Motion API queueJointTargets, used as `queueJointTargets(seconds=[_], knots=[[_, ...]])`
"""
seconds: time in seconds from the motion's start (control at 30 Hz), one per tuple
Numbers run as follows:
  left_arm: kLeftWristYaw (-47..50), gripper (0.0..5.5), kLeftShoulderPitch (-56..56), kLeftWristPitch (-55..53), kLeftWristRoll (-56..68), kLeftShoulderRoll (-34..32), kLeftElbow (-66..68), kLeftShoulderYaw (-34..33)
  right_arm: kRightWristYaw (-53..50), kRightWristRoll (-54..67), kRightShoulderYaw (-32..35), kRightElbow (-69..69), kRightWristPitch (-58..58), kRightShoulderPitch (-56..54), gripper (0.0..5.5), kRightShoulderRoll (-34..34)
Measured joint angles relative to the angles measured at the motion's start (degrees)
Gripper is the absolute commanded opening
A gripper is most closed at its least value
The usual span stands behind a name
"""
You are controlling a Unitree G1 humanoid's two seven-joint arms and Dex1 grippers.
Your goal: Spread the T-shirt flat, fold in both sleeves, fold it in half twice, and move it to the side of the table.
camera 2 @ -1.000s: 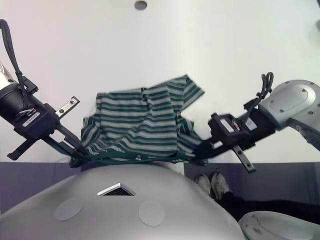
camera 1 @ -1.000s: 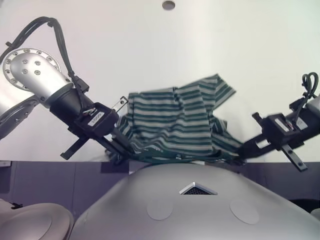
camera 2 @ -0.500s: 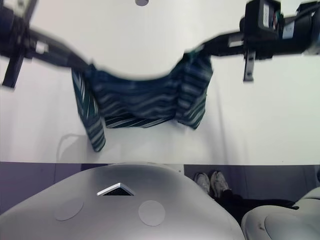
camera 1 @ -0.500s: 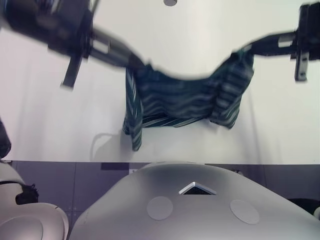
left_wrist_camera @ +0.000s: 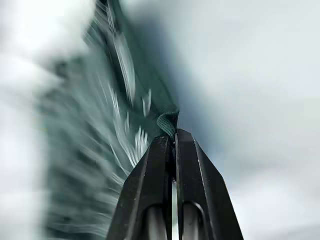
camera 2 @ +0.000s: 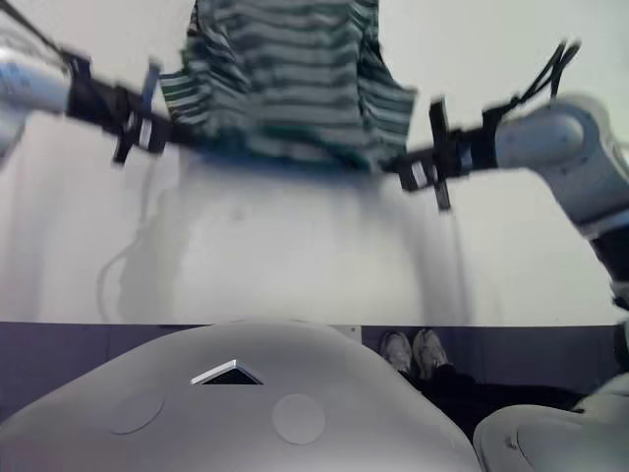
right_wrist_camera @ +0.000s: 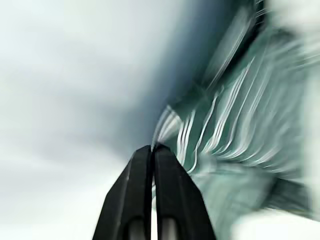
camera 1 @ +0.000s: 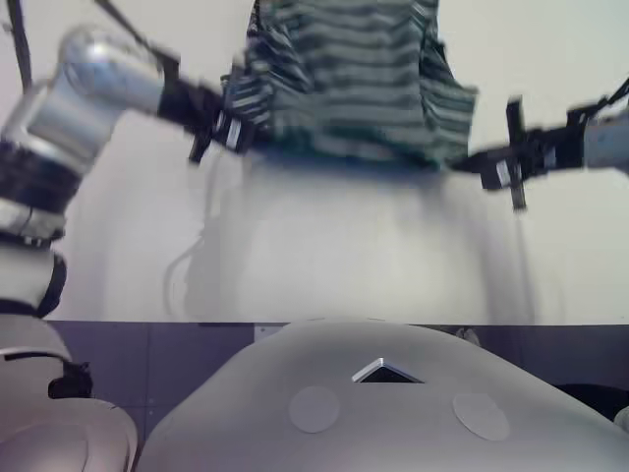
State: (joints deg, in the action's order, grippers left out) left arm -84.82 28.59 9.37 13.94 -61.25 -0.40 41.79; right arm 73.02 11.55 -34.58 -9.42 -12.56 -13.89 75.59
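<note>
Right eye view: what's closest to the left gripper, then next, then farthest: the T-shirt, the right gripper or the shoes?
1. T-shirt, pinched by the left gripper.
2. Right gripper, across the T-shirt.
3. Shoes, low on the right.

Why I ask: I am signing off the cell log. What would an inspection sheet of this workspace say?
Surface: white table, with shadow below the cloth.
Job's things: striped T-shirt stretched between both grippers over the far part of the table. Its far part runs out of the picture, and it is too blurred to tell whether it touches the table.
Clutter: nothing seen.
Grippers: left gripper, jaws shut on one corner of the T-shirt's near edge; right gripper, jaws shut on the other.
Cables: black cable looped above the right arm.
Surroundings: shoes on the dark floor past the table's near edge.
</note>
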Motion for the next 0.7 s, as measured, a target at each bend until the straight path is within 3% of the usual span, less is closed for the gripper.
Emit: queueJointTargets(seconds=[0.1,0.27,0.3,0.33,0.43,0.5,0.57,0.63,0.7], knots=[[-6.71,0.0,-3.36,-11.76,7.98,-6.28,-12.68,-0.36,6.7,6.24,2.2,-7.02,6.25,4.52,0.02,4.18],[-3.69,0.0,-5.17,-15.18,6.51,-3.4,-14.2,-4.55,4.29,3.91,7.26,-8.94,10.01,6.84,0.02,0.93],[0.07,0.0,-4.27,-13.96,3.65,-0.64,-11.45,-5.22,1.18,0.74,7.48,-6.48,9.68,5.13,0.02,-1.76],[9.81,0.0,0.06,-11.57,-2.96,6.03,-4.02,-6.2,-7.52,-6.86,7.61,0.46,9.74,-0.37,0.02,-8.01],[28.14,0.0,11.05,-8.62,-10.23,13.92,8.67,-8.0,-28.01,-14.48,9.3,12.08,10.74,-11.81,0.02,-16.87],[42.31,0.0,19.32,-3.86,-12.91,17.77,17.12,-10.67,-41.39,-15.47,12.49,18.39,8.95,-20.29,0.02,-22.58],[57.95,0.0,28.42,9.62,-18.23,20.23,23.28,-17.12,-55.34,-16.69,19.05,22.44,0.74,-29.21,0.02,-27.54],[61.73,0.0,29.93,24.3,-21.63,20.35,23.33,-18.59,-58.34,-19.79,19.16,21.47,-12.88,-29.92,0.02,-28.02],[55.26,0.0,25.64,37.64,-23.82,19.31,23.48,-12.17,-50.34,-24.0,11.0,17.76,-24.75,-22.67,0.02,-24.92]])
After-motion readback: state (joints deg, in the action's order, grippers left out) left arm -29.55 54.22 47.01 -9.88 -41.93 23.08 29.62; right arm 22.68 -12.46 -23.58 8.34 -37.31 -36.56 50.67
